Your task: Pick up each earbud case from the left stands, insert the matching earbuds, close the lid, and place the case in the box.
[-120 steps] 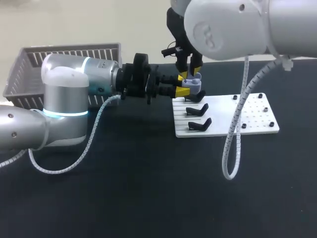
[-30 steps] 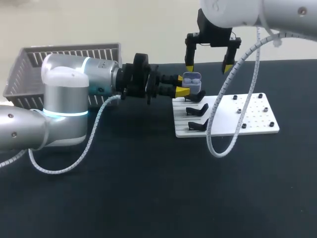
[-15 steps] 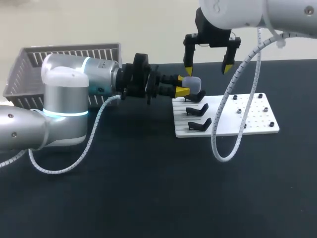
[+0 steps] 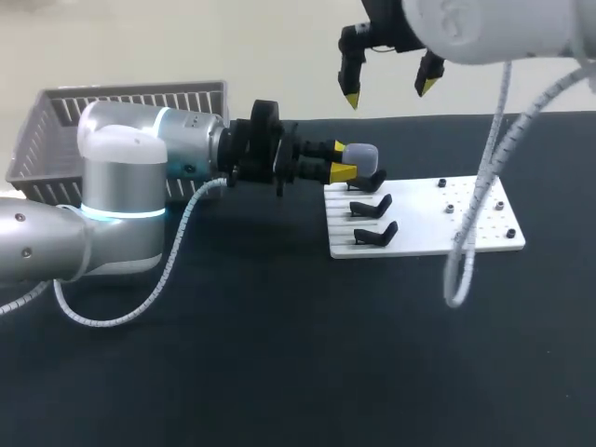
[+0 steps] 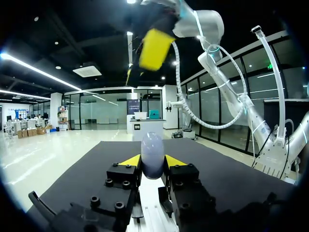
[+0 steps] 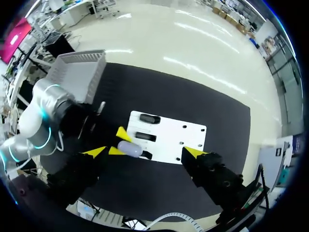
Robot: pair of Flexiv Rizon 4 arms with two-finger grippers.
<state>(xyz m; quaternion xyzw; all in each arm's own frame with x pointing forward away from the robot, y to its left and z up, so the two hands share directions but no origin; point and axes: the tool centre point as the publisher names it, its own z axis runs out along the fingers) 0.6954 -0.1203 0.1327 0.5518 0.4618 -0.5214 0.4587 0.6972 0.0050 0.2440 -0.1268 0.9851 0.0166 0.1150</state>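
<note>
Matte black table [image 4: 279, 354]; left jaws clamp a smooth, seemingly closed case [image 4: 363, 155]; right jaws gape.

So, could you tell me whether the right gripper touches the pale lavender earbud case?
Apart. The head view shows the right gripper open well above the lavender case, background visible between them; the left gripper holds it.

The pale lavender, rounded plastic earbud case [image 4: 363, 155], lid closed, hangs just above the far left corner of the white base plate [image 4: 419, 228]. Three empty black stands [image 4: 372, 207] line the plate's left strip. The grey slatted box [image 4: 130, 98] sits well to its left.
</note>
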